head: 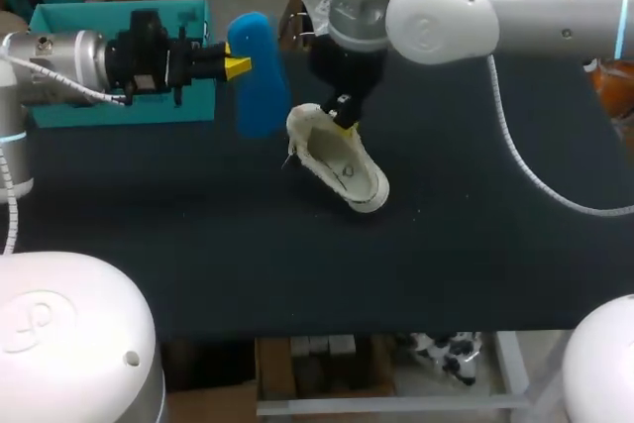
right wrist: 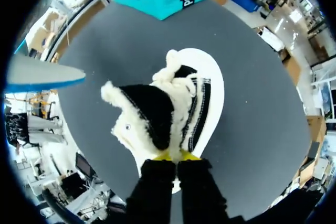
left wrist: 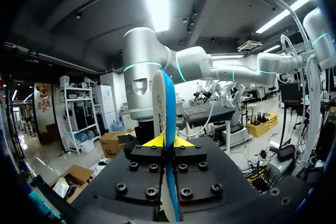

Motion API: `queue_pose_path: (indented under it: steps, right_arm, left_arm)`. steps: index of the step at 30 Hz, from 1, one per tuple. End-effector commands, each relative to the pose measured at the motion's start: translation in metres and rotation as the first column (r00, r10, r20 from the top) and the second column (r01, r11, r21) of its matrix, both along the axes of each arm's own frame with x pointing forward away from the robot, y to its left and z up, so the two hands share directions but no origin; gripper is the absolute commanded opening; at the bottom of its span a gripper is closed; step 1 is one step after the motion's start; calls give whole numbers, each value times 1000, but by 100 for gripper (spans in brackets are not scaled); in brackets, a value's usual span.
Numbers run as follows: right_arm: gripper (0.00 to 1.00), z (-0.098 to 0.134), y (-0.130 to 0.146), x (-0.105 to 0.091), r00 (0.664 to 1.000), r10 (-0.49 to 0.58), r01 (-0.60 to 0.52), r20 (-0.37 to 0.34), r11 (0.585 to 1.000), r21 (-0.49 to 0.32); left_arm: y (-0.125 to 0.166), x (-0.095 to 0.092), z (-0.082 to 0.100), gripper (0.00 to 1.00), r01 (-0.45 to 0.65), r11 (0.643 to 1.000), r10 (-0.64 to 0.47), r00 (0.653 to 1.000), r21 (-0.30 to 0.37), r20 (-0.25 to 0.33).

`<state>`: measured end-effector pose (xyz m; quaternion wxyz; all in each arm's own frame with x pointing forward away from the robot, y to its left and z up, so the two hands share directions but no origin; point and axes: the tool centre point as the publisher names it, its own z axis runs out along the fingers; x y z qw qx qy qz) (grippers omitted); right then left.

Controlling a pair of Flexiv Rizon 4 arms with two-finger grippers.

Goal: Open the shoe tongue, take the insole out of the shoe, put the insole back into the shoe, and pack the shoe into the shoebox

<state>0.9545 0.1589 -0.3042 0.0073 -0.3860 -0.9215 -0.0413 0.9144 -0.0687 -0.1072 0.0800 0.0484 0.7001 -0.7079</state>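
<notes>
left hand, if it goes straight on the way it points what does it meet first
Probably the right arm, just above the shoe; the insole in the left hand would touch first. Depth is unclear.

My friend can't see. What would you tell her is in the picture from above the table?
The left gripper holds a flat blue foam insole in the air beside a turquoise cardboard shoebox. The right gripper pinches the rim of a white fleecy shoe lying on the dark table.
</notes>
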Motion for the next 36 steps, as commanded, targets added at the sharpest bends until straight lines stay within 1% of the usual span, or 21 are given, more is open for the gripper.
queue_pose_path:
  steps: [1,5,8,11,17,18,24,27,28,29,30,32,36]
  right_arm:
    - [0,4,-6,-21,976,-191,179,108,977,117]
    - [0,1,-6,-32,944,-300,273,136,944,188]
    - [0,-5,-6,-35,927,-344,309,147,926,218]
    - [0,-12,-8,-36,914,-379,340,147,911,235]
    - [0,-24,-16,-31,900,-411,367,143,893,259]
    - [0,-25,-18,-30,898,-418,376,140,892,252]
    - [0,-29,-29,-23,895,-425,383,135,888,256]
    - [0,-31,-34,-21,893,-428,383,135,884,270]
    - [23,-31,-35,-21,893,-428,381,136,883,276]
    - [42,-31,-36,-21,893,-428,381,138,882,277]
    - [100,-31,-37,-20,892,-427,377,145,882,282]
    - [100,-28,-40,-21,892,-424,372,153,884,284]
    - [100,-19,-48,-24,890,-419,359,177,886,295]
  left_arm:
    - [-14,23,-8,0,200,979,-200,980,-35,6]
    - [-24,35,-12,0,244,969,-244,970,-38,7]
    - [-29,43,-15,0,265,963,-266,964,-42,0]
    - [-32,47,-18,0,279,959,-279,960,-45,-4]
    - [-29,51,-23,0,285,957,-285,958,-48,-7]
    - [-27,52,-23,0,283,958,-284,959,-48,-8]
    - [-17,53,-23,0,269,962,-269,963,-52,-2]
    - [-16,54,-22,0,265,963,-266,964,-56,-1]
    - [-16,54,-22,0,265,963,-265,964,-58,-2]
    - [-16,54,-22,0,265,962,-266,964,-60,-3]
    - [-16,53,-21,0,265,962,-266,964,-61,-4]
    - [-17,51,-20,0,265,962,-267,964,-69,-12]
    - [-21,43,-13,0,272,959,-277,959,-82,-53]
